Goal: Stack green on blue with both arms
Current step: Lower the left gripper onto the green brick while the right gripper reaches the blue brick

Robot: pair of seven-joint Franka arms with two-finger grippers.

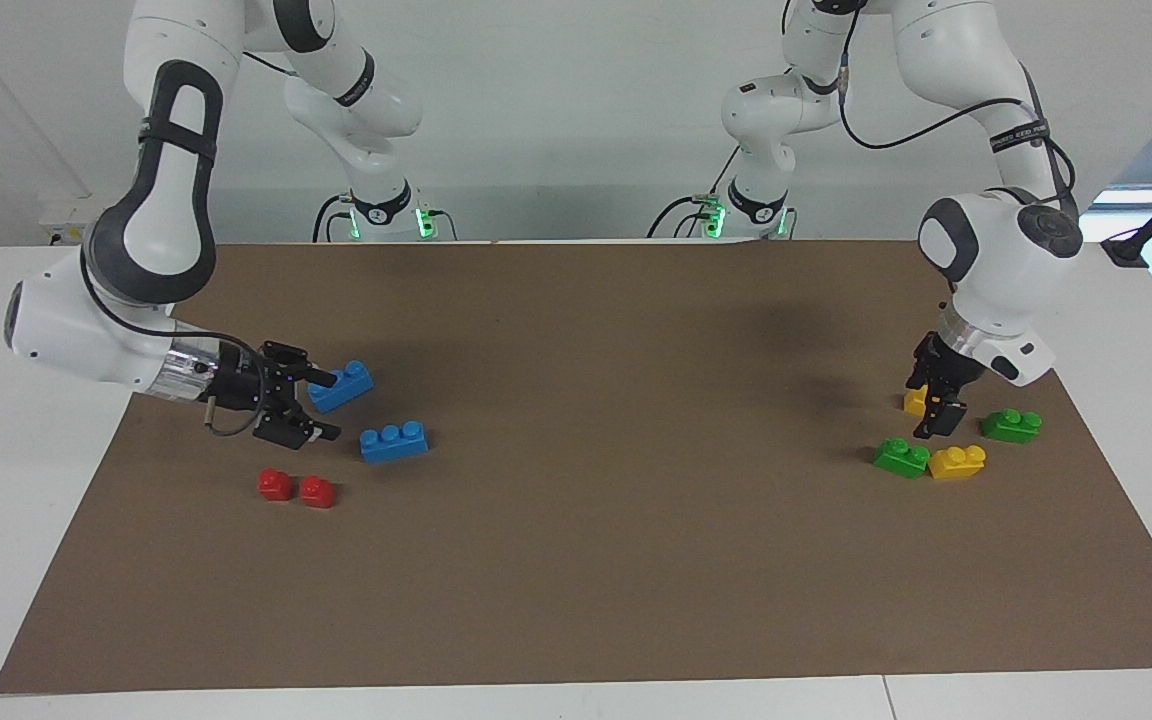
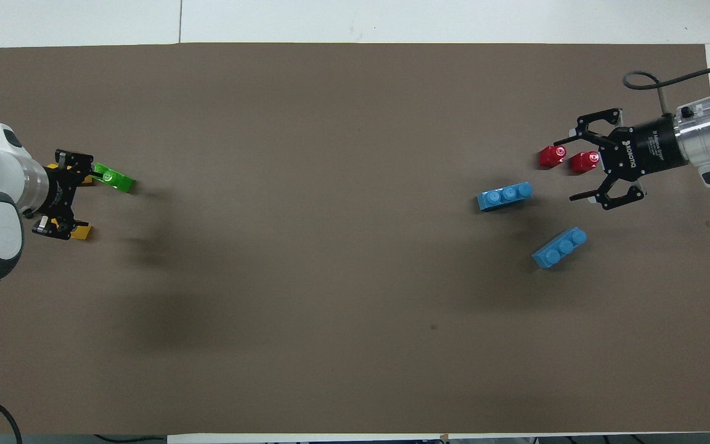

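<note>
1. The right arm bends down from its base and reaches low along the bench; its black hand (image 1: 321, 405) slants down, fingers spread wide, holding nothing.
2. The left arm arches high, wrist pointing steeply down; its hand (image 1: 939, 420) hangs just above the bench, fingers apart and empty.
</note>
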